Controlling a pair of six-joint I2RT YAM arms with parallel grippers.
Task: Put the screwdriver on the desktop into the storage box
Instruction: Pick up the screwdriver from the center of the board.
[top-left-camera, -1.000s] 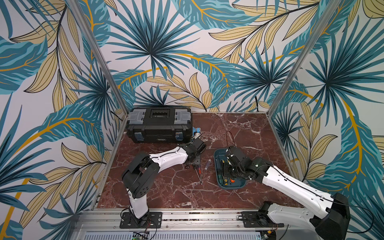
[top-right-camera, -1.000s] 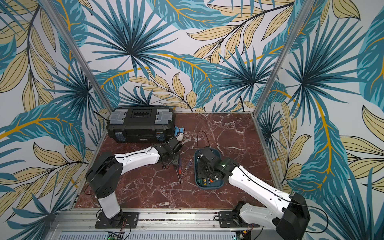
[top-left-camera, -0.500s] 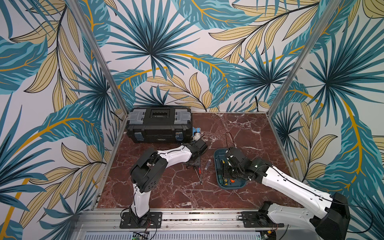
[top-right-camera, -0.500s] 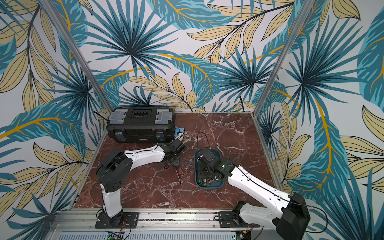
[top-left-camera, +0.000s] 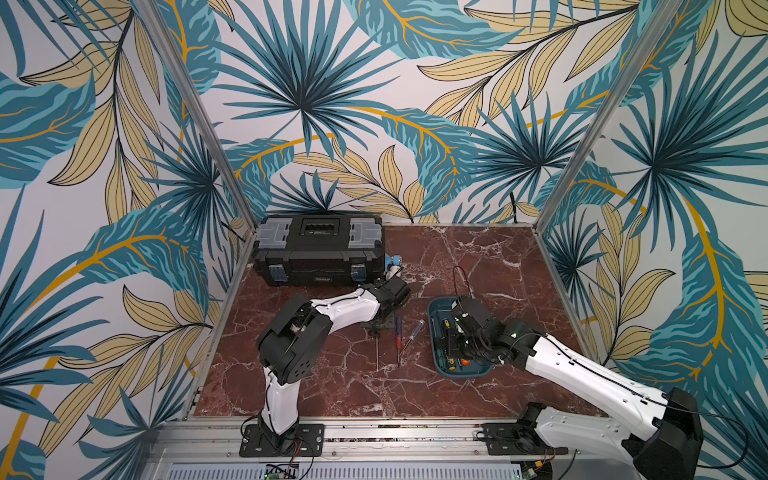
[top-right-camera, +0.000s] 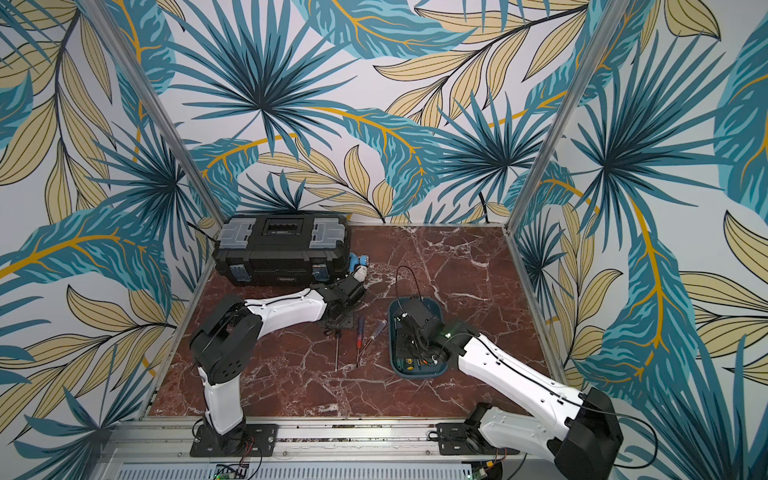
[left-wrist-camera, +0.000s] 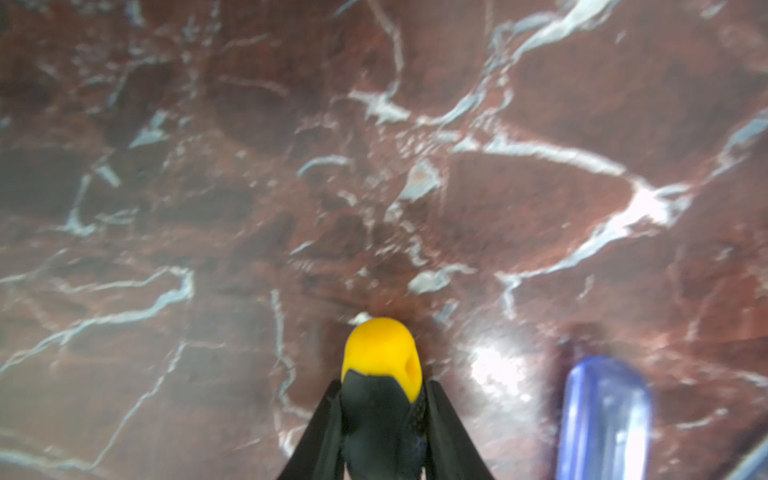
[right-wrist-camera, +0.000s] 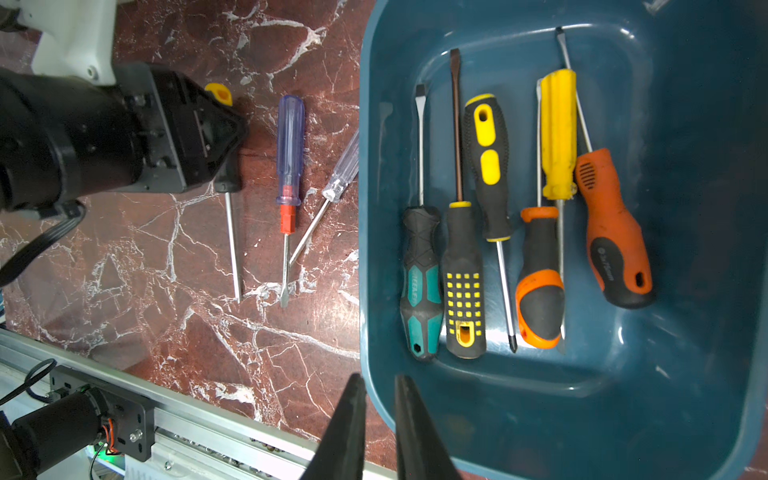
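On the desktop (top-left-camera: 478, 257) lies a screwdriver (right-wrist-camera: 232, 241) with a black handle and a yellow end (left-wrist-camera: 380, 349). My left gripper (left-wrist-camera: 382, 384) is shut on that handle, one finger against each side; its steel shaft (top-left-camera: 377, 353) sticks out toward the front. Beside it lie a blue-handled screwdriver (right-wrist-camera: 290, 145) and a clear-handled one (right-wrist-camera: 343, 170). The teal storage box (right-wrist-camera: 685, 208) holds several screwdrivers. My right gripper (right-wrist-camera: 380, 380) hovers nearly closed above the box at a near corner.
A black toolbox (top-left-camera: 318, 249) with grey lid compartments stands at the back left, with a small blue and white object (top-left-camera: 392, 264) beside it. The aluminium frame (top-left-camera: 374, 428) runs along the front edge. A thin black cable loop (top-left-camera: 461, 278) rises behind the box.
The left arm's elbow has swung in over the desktop and its jaws have narrowed onto the black handle. The right arm has stayed at the box.
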